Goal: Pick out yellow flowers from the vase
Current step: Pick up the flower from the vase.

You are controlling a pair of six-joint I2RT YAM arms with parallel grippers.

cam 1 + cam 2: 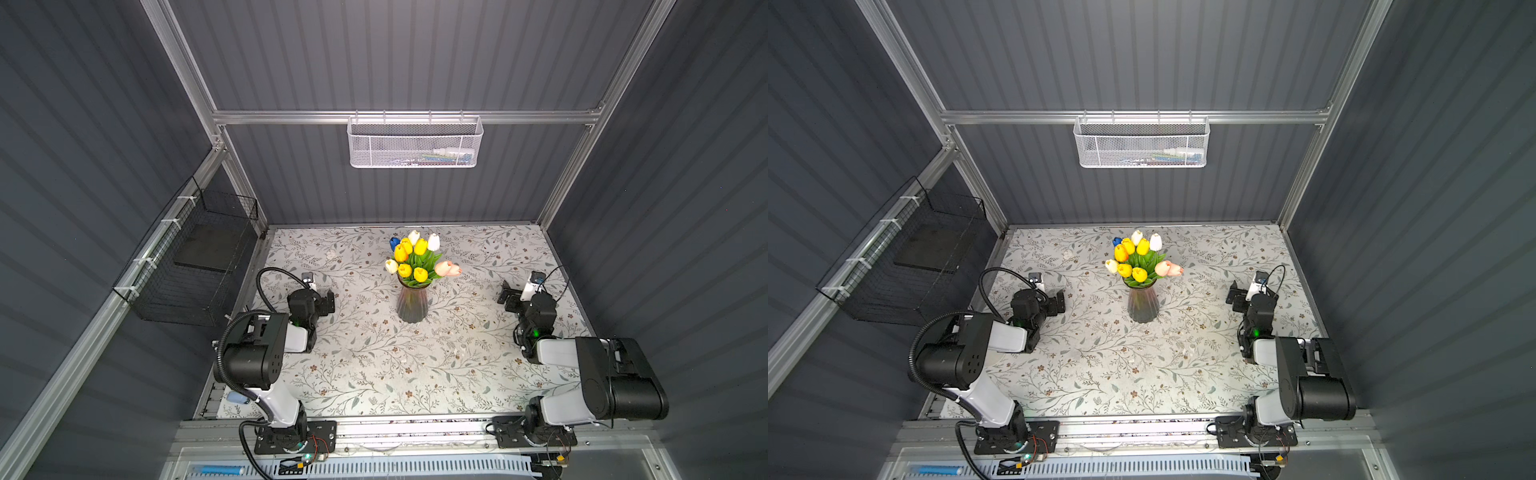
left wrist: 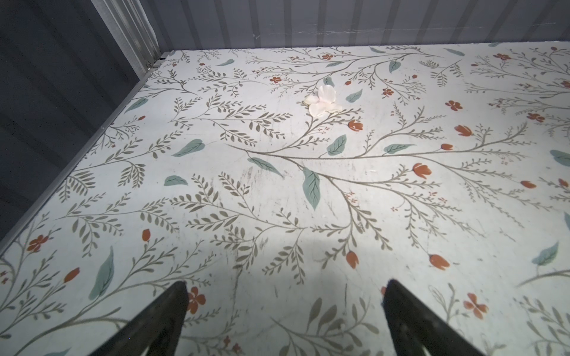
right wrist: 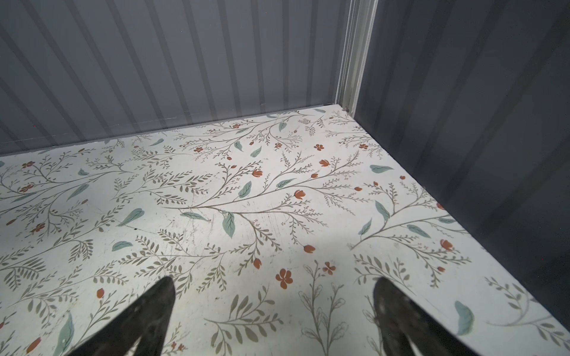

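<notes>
Top view: vase (image 1: 411, 307) holding yellow flowers (image 1: 405, 252) between left pincer (image 1: 329, 301), right pincer (image 1: 508, 297); both gaping.

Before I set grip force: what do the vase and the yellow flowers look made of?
The vase: likely smoky grey glass, ribbed, translucent, with a sheen. The yellow flowers: probably artificial, plastic or foam; smooth, uniform, identical heads.

The right hand (image 3: 274, 280) is spread wide. Its two black tapered fingers (image 3: 154, 314) stand well apart, and only the white counter (image 3: 246, 200), printed with grey-green sprigs and small red flowers, shows between them. From the hand:
- 12 o'clock: grey ribbed back wall (image 3: 154, 61).
- 1 o'clock: pale aluminium corner post (image 3: 354, 55).
- 2 o'clock: dark grey side wall (image 3: 478, 123).
</notes>
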